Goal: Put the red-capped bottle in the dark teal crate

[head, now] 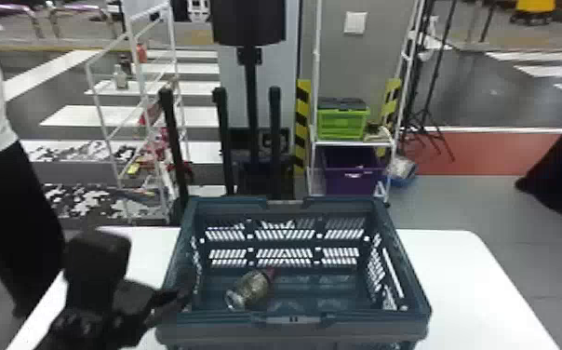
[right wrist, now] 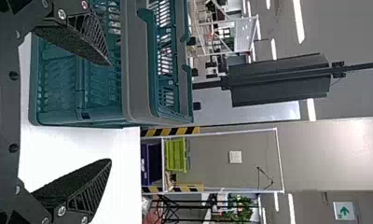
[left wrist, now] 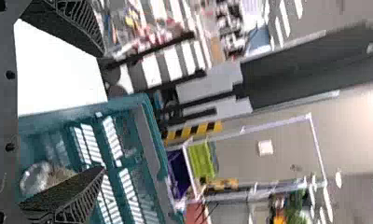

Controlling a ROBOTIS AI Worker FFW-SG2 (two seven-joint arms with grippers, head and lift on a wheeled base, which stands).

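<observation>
On a white worktop (head: 457,265), the dark teal crate (head: 294,320) stands upright, its rim raised all round, with a broad strip of worktop along its right side and a tapering one along its left, where the left arm (head: 96,260) comes in low. Inside, the red-capped bottle (head: 250,289) lies on its side, left of centre and near the front wall, cap toward the far side; the wider stretch of crate floor separates it from the right wall. The left hand (head: 173,300), released and holding nothing, points inward at the crate's left wall, whether touching cannot be told. The right hand (right wrist: 111,112) is also released, its fingers spread, one seen against the crate, the other against the worktop
</observation>
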